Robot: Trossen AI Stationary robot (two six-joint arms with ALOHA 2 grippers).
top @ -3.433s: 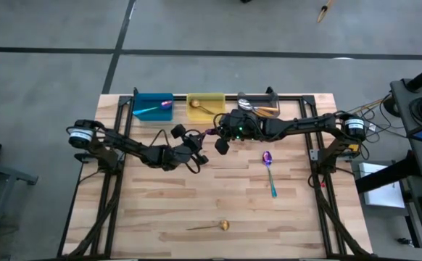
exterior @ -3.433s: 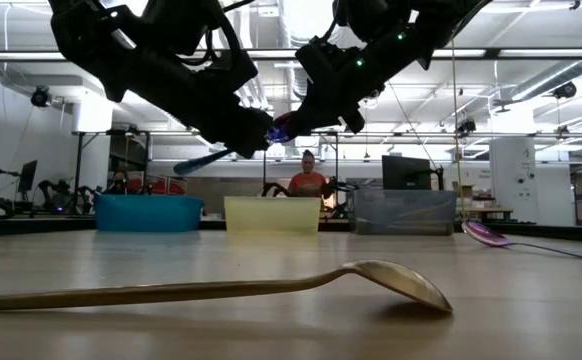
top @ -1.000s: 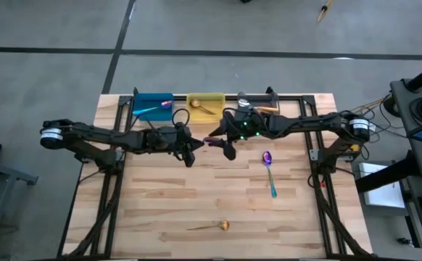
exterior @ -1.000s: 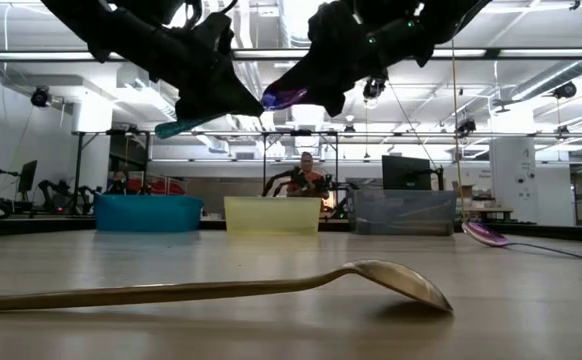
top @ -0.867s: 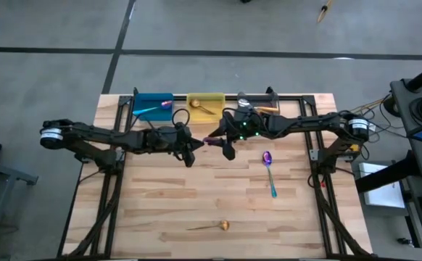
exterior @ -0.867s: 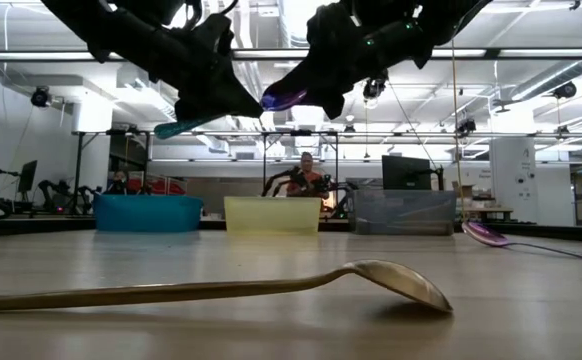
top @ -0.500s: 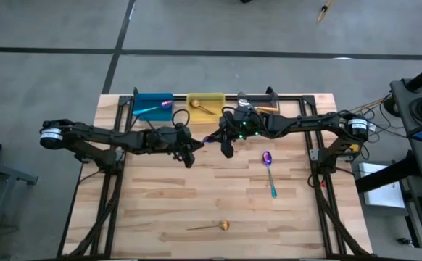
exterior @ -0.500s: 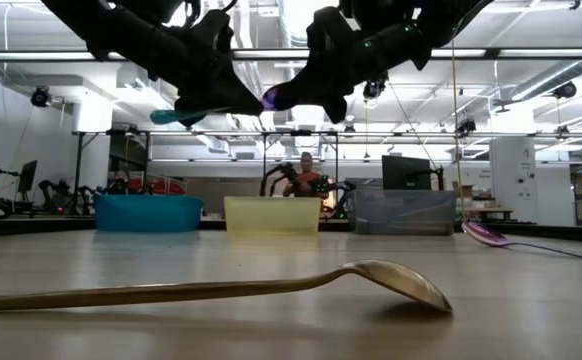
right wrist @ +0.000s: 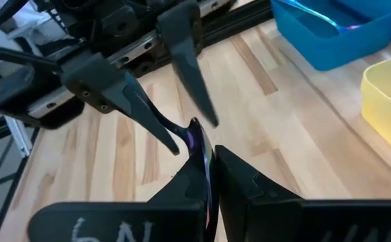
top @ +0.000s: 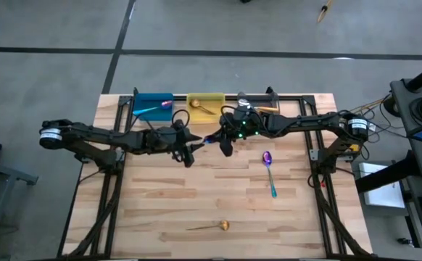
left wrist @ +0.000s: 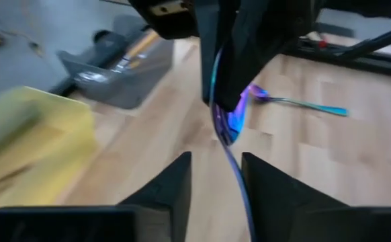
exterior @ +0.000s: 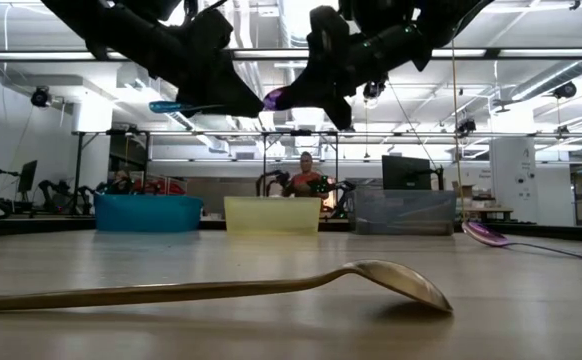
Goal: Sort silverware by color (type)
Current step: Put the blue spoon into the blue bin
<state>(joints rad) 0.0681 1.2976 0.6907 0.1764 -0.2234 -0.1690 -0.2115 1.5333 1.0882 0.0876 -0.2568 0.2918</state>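
Observation:
An iridescent purple-blue spoon with a teal handle [exterior: 211, 103] hangs in the air above the table's far middle, between my two grippers, lying almost level. My right gripper [right wrist: 205, 160] is shut on its bowl end. My left gripper [left wrist: 215, 171] is open; its two fingers stand on either side of the teal handle [left wrist: 234, 165], whose free end [exterior: 165, 106] sticks out past them toward the table's left. A second purple-teal spoon [top: 270, 172] lies flat at the table's right. A gold spoon [top: 209, 227] lies near the near edge. My right gripper pinches the spoon's purple bowl [left wrist: 230, 113] between its two fingers, the bowl's tip [right wrist: 194, 133] showing past the fingertips. The fingers come about level from the table's right and lie along the spoon. The spoon is lifted clear, its handle reaching toward the left arm.
Three bins stand along the far edge: blue [top: 153, 106] with a teal-handled spoon, yellow [top: 205, 105] with a gold spoon, gray [top: 258, 106] with an orange-handled one. A black frame rail runs behind them. A person shows in the room beyond.
The held spoon has levelled out: its teal handle end has risen while the purple bowl rose too, but less. My right gripper has turned a little and edged toward the left gripper.

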